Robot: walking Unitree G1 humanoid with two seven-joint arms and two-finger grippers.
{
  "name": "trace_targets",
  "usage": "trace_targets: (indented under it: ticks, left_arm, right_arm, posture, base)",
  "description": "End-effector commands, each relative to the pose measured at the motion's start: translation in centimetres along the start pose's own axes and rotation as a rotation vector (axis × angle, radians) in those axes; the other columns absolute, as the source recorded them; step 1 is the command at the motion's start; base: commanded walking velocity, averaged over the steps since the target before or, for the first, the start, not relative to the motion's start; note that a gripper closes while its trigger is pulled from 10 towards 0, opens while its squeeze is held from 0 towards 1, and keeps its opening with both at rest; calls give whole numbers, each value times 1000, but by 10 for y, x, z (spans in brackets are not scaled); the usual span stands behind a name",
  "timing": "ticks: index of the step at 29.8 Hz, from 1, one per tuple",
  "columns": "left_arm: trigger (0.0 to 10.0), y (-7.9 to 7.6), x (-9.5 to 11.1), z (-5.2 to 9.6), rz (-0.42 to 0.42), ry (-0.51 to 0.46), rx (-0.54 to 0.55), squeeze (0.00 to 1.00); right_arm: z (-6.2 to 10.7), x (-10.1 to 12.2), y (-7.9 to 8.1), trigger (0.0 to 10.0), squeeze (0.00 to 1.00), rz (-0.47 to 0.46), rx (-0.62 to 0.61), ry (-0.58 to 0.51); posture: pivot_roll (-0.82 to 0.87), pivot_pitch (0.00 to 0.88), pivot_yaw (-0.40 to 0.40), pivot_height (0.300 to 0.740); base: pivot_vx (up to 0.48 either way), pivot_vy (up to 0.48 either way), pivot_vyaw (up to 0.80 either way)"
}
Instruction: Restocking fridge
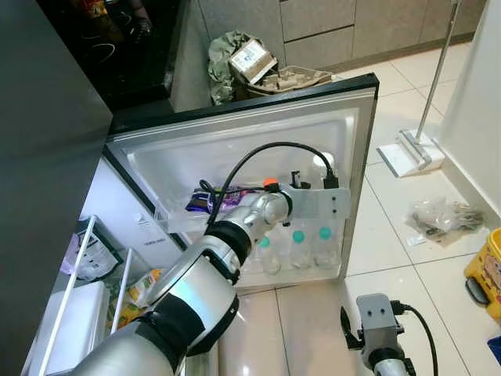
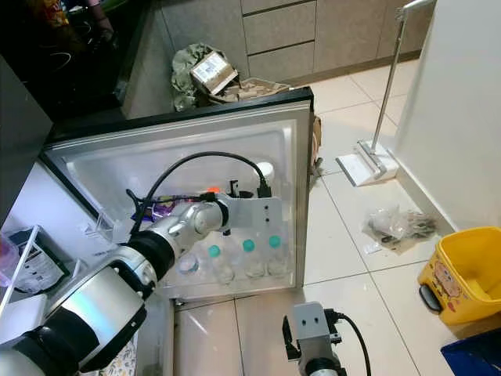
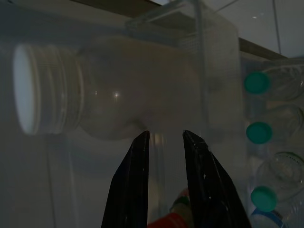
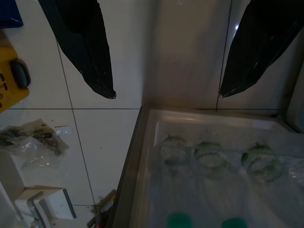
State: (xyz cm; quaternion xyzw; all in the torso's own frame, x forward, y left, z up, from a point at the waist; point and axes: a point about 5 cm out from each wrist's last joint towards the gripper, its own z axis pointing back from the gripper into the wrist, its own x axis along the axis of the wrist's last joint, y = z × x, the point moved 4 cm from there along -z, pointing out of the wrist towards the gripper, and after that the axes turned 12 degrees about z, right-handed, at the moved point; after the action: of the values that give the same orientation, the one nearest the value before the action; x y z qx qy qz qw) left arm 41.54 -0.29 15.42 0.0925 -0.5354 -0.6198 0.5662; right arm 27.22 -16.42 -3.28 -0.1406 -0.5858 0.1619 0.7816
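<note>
Left eye view gives you the open fridge door with your left arm stretched into it, the left end effector up at the upper door shelf. Through the left wrist view, its two black fingers stand a narrow gap apart with nothing between them, and a white-capped bottle lies just beyond their tips, behind the clear shelf wall. Beside that end effector, further down the door, you have three teal-capped bottles standing in a row in the lower door rack. A purple packet sits on the upper shelf near your wrist. Your right end effector hangs low over the floor tiles by the door's bottom edge, fingers spread wide and holding nothing. A yellow bucket stands well off to its right.
</note>
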Motion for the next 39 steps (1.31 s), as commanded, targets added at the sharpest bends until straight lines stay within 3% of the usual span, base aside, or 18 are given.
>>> trace_targets:
  ticks: [1,10,15,18,19,21,23,31,32,36,37,38,39]
  left_arm:
    - [10000,-20,-30,4,-1,94,-91,0]
    - [10000,-14,-49,13,32,111,-83,0]
    - [10000,7,-58,22,104,98,-11,0]
    - [10000,25,-57,28,204,46,68,0]
    - [10000,25,-57,28,204,46,68,0]
    - [10000,41,-52,35,330,-37,111,0]
    - [10000,44,-51,40,371,-79,106,0]
    - [10000,32,-38,52,426,-204,-4,0]
    - [10000,19,-30,67,443,-266,-86,0]
    - [10000,12,-28,76,438,-285,-121,0]
    - [10000,8,-26,86,443,-310,-143,0]
    - [10000,8,-26,86,443,-310,-143,0]
    - [10000,13,-20,99,487,-359,-124,0]
  right_arm:
    - [3,-3,7,10000,0,-2,23,17]
    - [-4,2,5,10000,0,9,32,9]
    - [-4,2,3,10000,0,13,30,7]
    - [-4,1,2,10000,0,19,35,8]
    - [-4,1,2,10000,0,19,35,8]
    - [-4,1,2,10000,0,27,43,8]
    - [-5,1,1,10000,0,30,45,6]
    - [-7,3,0,10000,0,37,48,2]
    - [-8,3,-1,10000,0,41,50,2]
    - [-8,3,-1,10000,0,41,50,2]
    - [-8,3,-1,10000,0,41,49,4]
    - [-8,3,-1,10000,0,41,49,4]
    - [-7,1,-1,10000,0,43,51,9]
  posture:
    - [-182,193,159,740]
    - [-170,180,140,740]
    - [-167,175,129,740]
    - [-159,172,118,740]
    - [-159,172,118,740]
    - [-158,167,109,740]
    - [-157,167,107,740]
    - [-152,158,100,740]
    - [-152,161,101,740]
    - [-151,160,100,740]
    - [-148,159,98,740]
    - [-148,159,98,740]
    - [-139,156,95,740]
  base:
    - [0,0,0]
    - [0,0,0]
    - [0,0,0]
    - [0,0,0]
    - [0,0,0]
    - [0,0,0]
    - [0,0,0]
    - [0,0,0]
    - [0,0,0]
    - [0,0,0]
    - [0,0,0]
    - [0,0,0]
    - [0,0,0]
